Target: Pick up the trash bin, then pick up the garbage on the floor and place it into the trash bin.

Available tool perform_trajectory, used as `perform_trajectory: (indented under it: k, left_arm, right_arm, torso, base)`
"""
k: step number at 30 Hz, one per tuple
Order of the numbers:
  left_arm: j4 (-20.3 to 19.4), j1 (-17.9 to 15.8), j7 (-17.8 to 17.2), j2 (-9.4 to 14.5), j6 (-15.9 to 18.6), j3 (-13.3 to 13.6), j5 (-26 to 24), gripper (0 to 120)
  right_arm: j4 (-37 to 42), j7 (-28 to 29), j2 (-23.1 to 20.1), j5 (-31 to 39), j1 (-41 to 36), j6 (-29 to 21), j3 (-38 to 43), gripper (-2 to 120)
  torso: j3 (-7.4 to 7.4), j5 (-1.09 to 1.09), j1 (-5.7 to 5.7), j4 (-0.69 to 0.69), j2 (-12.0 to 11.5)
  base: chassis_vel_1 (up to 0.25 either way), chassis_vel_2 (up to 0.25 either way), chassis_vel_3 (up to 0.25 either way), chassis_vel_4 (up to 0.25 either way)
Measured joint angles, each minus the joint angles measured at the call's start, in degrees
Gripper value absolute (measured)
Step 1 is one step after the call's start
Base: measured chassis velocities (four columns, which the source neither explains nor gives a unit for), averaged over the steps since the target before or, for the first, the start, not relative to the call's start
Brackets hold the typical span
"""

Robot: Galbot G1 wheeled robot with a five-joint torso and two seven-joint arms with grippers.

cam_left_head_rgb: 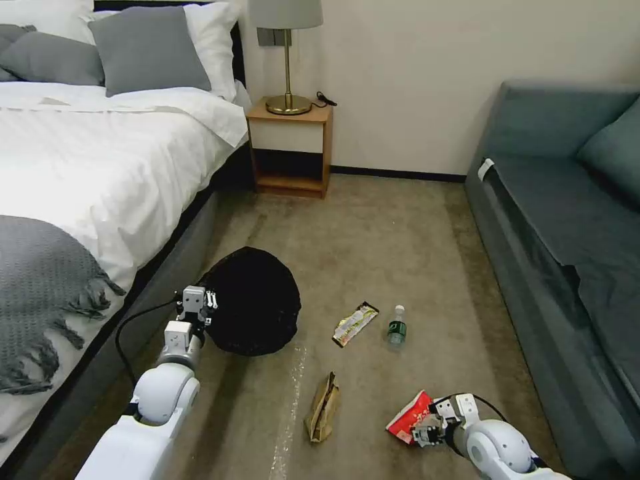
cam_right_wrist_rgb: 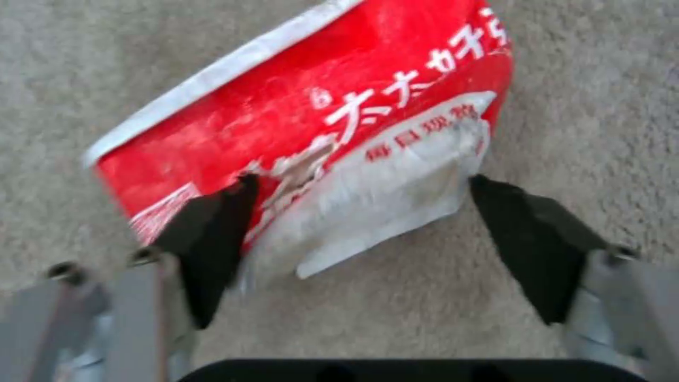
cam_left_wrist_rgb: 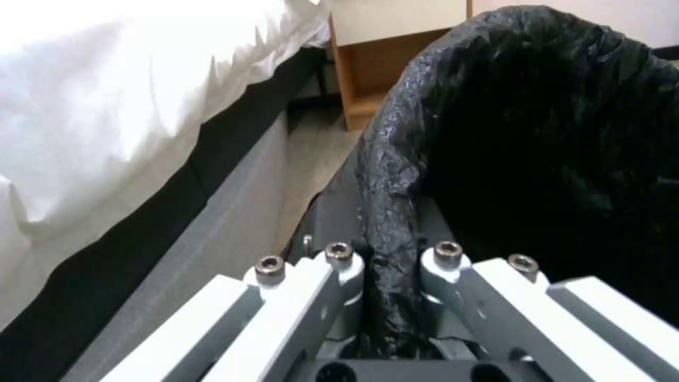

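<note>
The trash bin point(cam_left_head_rgb: 257, 303), lined with a glossy black bag, sits beside the bed with its mouth tipped toward me. My left gripper point(cam_left_head_rgb: 199, 300) is shut on its near rim; in the left wrist view the fingers point(cam_left_wrist_rgb: 339, 265) pinch the bag-covered rim of the trash bin point(cam_left_wrist_rgb: 551, 132). On the carpet lies the garbage: a red-and-white packet point(cam_left_head_rgb: 408, 415), a brown paper piece point(cam_left_head_rgb: 323, 407), a yellow-black wrapper point(cam_left_head_rgb: 355, 323) and a small bottle point(cam_left_head_rgb: 397, 327). My right gripper point(cam_left_head_rgb: 423, 427) is low at the packet point(cam_right_wrist_rgb: 339, 106), open, with its dark pads point(cam_right_wrist_rgb: 212, 228) either side of the packet's torn end.
A bed point(cam_left_head_rgb: 100, 167) with white covers runs along the left and a grey-blue sofa point(cam_left_head_rgb: 567, 220) along the right. A wooden nightstand point(cam_left_head_rgb: 290, 147) with a lamp stands at the far wall. Open carpet lies between the bin and the litter.
</note>
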Motion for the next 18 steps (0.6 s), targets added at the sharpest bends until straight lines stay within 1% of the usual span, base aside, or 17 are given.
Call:
perform_trajectory:
  k: [1, 3, 4, 5, 7, 8, 10, 11, 14, 15, 18]
  left_arm:
    - [0.0, 0.0, 0.0, 0.0, 0.0, 0.0, 0.0, 4]
    - [0.2, -0.2, 0.0, 0.0, 0.0, 0.0, -0.1, 4]
    - [0.3, -0.5, 0.0, 0.1, 0.0, 0.0, -0.3, 4]
    - [0.3, -0.5, 0.0, 0.1, 0.0, 0.0, -0.3, 4]
    - [0.5, -0.8, 0.0, 0.3, 0.0, 0.1, -0.6, 4]
    - [0.5, -0.8, 0.0, 0.3, 0.0, 0.1, -0.6, 4]
    - [0.7, -1.1, 0.0, 0.6, 0.0, 0.1, -0.8, 4]
    - [0.7, -1.1, 0.0, 0.6, 0.0, 0.1, -0.8, 4]
    - [0.7, -1.3, 0.1, 0.9, 0.0, 0.1, -1.2, 4]
    - [0.7, -1.3, 0.1, 0.9, 0.0, 0.1, -1.2, 4]
    - [0.7, -1.3, 0.3, 1.2, -0.1, 0.1, -1.4, 4]
  right_arm:
    - [0.0, 0.0, 0.0, 0.0, 0.0, 0.0, 0.0, 76]
    - [-0.7, -0.3, 0.0, -0.2, 0.3, 0.0, -0.1, 68]
    - [-1.1, -0.5, 0.1, -0.4, 0.4, 0.0, -0.2, 61]
    - [-1.1, -0.5, 0.1, -0.4, 0.4, 0.0, -0.2, 61]
    - [-1.6, -0.7, 0.3, -1.0, 0.6, 0.0, -0.4, 50]
    - [-1.6, -0.7, 0.3, -1.0, 0.6, 0.0, -0.4, 50]
    - [-1.6, -0.8, 0.5, -1.2, 0.8, 0.0, -0.5, 39]
    - [-1.6, -0.8, 0.5, -1.2, 0.8, 0.0, -0.5, 39]
    - [-1.4, -0.8, 0.5, -1.4, 1.2, 0.0, -0.3, 25]
    - [-1.4, -0.8, 0.5, -1.4, 1.2, 0.0, -0.3, 25]
    - [-0.8, -0.8, 0.3, -1.4, 1.7, 0.0, 0.2, 11]
  torso:
    - [0.00, 0.00, 0.00, 0.00, 0.0]
    - [0.00, 0.00, 0.00, 0.00, 0.0]
    - [0.00, 0.00, 0.00, 0.00, 0.0]
    - [0.00, 0.00, 0.00, 0.00, 0.0]
    - [0.00, 0.00, 0.00, -0.01, 0.0]
    - [0.00, 0.00, 0.00, -0.01, 0.0]
    - [0.00, 0.00, 0.00, -0.01, 0.0]
    - [0.00, 0.00, 0.00, -0.01, 0.0]
    - [0.00, 0.00, 0.00, -0.01, 0.0]
    - [0.00, 0.00, 0.00, -0.01, 0.0]
    - [0.00, 0.00, 0.00, -0.01, 0.0]
  base:
    - [0.000, 0.000, 0.000, 0.000]
    - [0.000, 0.000, 0.000, 0.000]
    - [0.000, 0.000, 0.000, 0.000]
    - [0.000, 0.000, 0.000, 0.000]
    - [0.000, 0.000, 0.000, 0.000]
    - [0.000, 0.000, 0.000, 0.000]
    - [0.000, 0.000, 0.000, 0.000]
    - [0.000, 0.000, 0.000, 0.000]
    - [0.000, 0.000, 0.000, 0.000]
    - [0.000, 0.000, 0.000, 0.000]
    - [0.000, 0.000, 0.000, 0.000]
